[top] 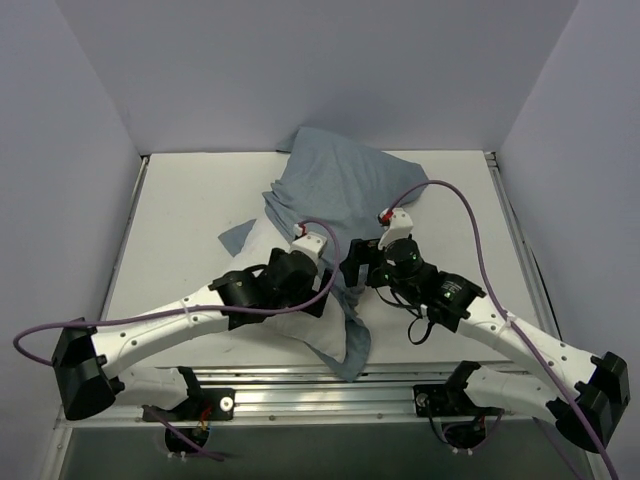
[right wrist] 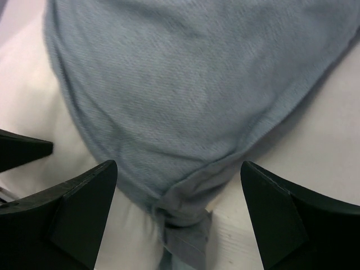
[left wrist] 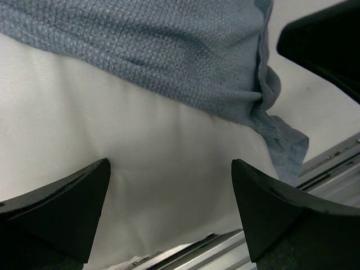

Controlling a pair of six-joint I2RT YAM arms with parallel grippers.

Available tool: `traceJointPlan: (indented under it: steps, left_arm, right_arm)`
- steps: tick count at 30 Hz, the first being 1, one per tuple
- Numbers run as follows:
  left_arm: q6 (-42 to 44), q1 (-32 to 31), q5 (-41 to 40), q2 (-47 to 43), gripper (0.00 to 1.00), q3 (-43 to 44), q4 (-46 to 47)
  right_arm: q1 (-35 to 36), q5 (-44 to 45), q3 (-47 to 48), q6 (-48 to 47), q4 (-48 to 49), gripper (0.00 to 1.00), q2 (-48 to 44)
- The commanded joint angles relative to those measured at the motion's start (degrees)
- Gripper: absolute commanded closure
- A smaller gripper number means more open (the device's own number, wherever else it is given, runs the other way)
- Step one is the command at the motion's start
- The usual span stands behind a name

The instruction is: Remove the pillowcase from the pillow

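Pillowcase (top: 340, 180): slate-blue woven cloth, plain face up, rumpled and heaped over the far part of the pillow. One narrow strip trails down past the pillow's near right corner toward the bench edge.
Pillow (top: 285, 333): plain white and plump, lying mid-bench (top: 180, 220). Its near part is bare and the rest is under the blue cloth.
Left hand (left wrist: 171, 208): fingers spread wide with nothing between them, poised over bare white pillow just below the pillowcase hem.
Right hand (right wrist: 180, 214): fingers also wide apart and gripping nothing. A gathered, twisted bunch of blue cloth lies between them (it touches neither finger, as far as can be seen).
Top view alone: shows the whole layout. Both arms reach inward from the near corners and their wrists are close together above the pillow. The fingers show beside the wrists.
Left wrist view alone: shows the stitched hem, the coarse weave, and a metal rail (left wrist: 332, 169) just past the pillow's corner.
Right wrist view alone: shows the cloth's folds converging into that bunch, with white pillow on the left and bare white table on the right.
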Motion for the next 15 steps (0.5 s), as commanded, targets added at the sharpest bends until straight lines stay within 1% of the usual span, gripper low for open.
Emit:
traceJointPlan:
  steps: [1, 5, 6, 8, 9, 12, 13, 15]
  left_arm:
    - [-5.02, -0.92, -6.29, 4.13, 0.03, 3.40, -2.57]
    - [-9.62, -0.14, -8.49, 5.90, 0.04, 0.60, -1.71]
    - [-10.05, 0.13, -8.23, 5.90, 0.12, -1.24, -0.92]
    - [-10.94, 0.65, -7.88, 5.73, 0.24, -2.57, 1.11]
    - [-11.03, 0.74, -7.53, 5.64, 0.39, -3.79, 2.51]
    - [-11.20, 1.36, -6.39, 5.02, 0.62, -4.77, 4.27]
    - [-11.20, 1.53, -6.12, 4.68, 0.77, -5.29, 4.54]
    - [-11.11, 2.24, -5.59, 4.41, 0.93, -5.47, 4.80]
  right_arm:
    - [-1.28, 1.32, -3.34, 1.30, -1.90, 0.14, -1.87]
    - [-1.37, -3.07, -5.71, 0.95, 0.74, 0.14, -1.88]
    - [-1.37, -5.60, -6.41, 0.60, 1.44, 0.14, -1.18]
    - [-1.28, -7.64, -7.03, 0.42, 3.11, 0.14, -0.30]
    - [-1.11, -8.96, -7.38, 0.59, 5.29, 0.14, 0.49]
    - [-0.84, -12.04, -8.70, 0.51, 7.68, 0.14, 1.81]
    - [-0.32, -13.44, -8.96, 0.07, 8.99, 0.14, 1.99]
    - [0.65, -13.63, -9.06, -0.28, 9.79, 0.14, 3.30]
